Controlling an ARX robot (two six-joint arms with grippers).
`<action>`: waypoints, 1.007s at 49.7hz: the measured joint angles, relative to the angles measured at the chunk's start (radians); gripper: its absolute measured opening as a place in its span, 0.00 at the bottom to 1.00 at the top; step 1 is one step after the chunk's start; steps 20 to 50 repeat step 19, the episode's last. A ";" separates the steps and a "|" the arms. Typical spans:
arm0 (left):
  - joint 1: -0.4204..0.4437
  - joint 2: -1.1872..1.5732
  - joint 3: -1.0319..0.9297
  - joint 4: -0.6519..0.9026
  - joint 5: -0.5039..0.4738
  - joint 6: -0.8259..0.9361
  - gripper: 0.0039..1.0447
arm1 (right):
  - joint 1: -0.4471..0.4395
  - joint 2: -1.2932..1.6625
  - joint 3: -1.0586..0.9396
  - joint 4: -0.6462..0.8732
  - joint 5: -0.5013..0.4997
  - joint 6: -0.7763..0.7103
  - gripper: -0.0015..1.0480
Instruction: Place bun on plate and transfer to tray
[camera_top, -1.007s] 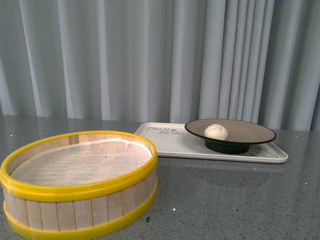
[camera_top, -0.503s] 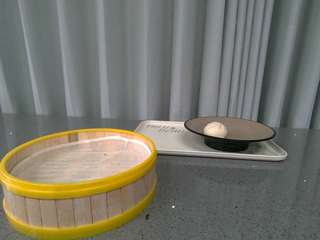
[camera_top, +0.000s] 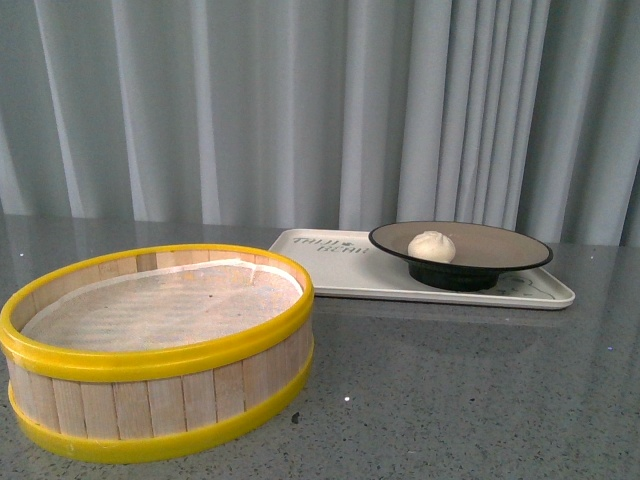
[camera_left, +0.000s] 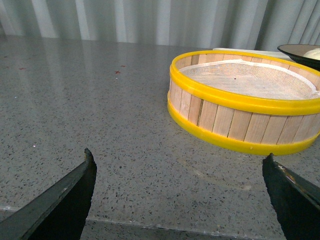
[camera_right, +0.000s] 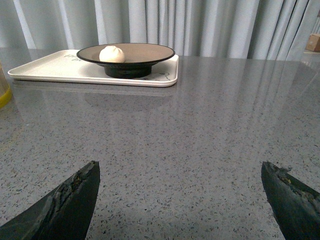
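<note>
The white bun (camera_top: 431, 246) lies on the black-rimmed, tan plate (camera_top: 500, 253), which stands on the cream tray (camera_top: 340, 275) at the back right of the grey table. In the right wrist view the bun (camera_right: 112, 54), plate (camera_right: 150, 52) and tray (camera_right: 50, 72) sit far off across the table. My right gripper (camera_right: 180, 170) is open and empty, low over bare table. My left gripper (camera_left: 179, 157) is open and empty, near the table's front edge, short of the steamer basket. Neither gripper shows in the front view.
A yellow-rimmed wooden steamer basket (camera_top: 155, 345) with a paper liner stands at the front left; it also shows in the left wrist view (camera_left: 245, 100). Grey curtains (camera_top: 300, 110) hang behind the table. The table's front edge (camera_left: 150, 225) runs below my left gripper.
The front view has shifted slightly: basket, tray and plate sit a little higher in the picture than a second ago. The bun stays on the plate on the tray.
</note>
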 joint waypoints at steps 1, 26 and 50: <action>0.000 0.000 0.000 0.000 0.000 0.000 0.94 | 0.000 0.000 0.000 0.000 0.000 0.000 0.92; 0.000 0.000 0.000 0.000 0.000 0.000 0.94 | 0.000 0.000 0.000 0.000 0.000 0.000 0.92; 0.000 0.000 0.000 0.000 0.000 0.000 0.94 | 0.000 0.000 0.000 0.000 0.000 0.000 0.92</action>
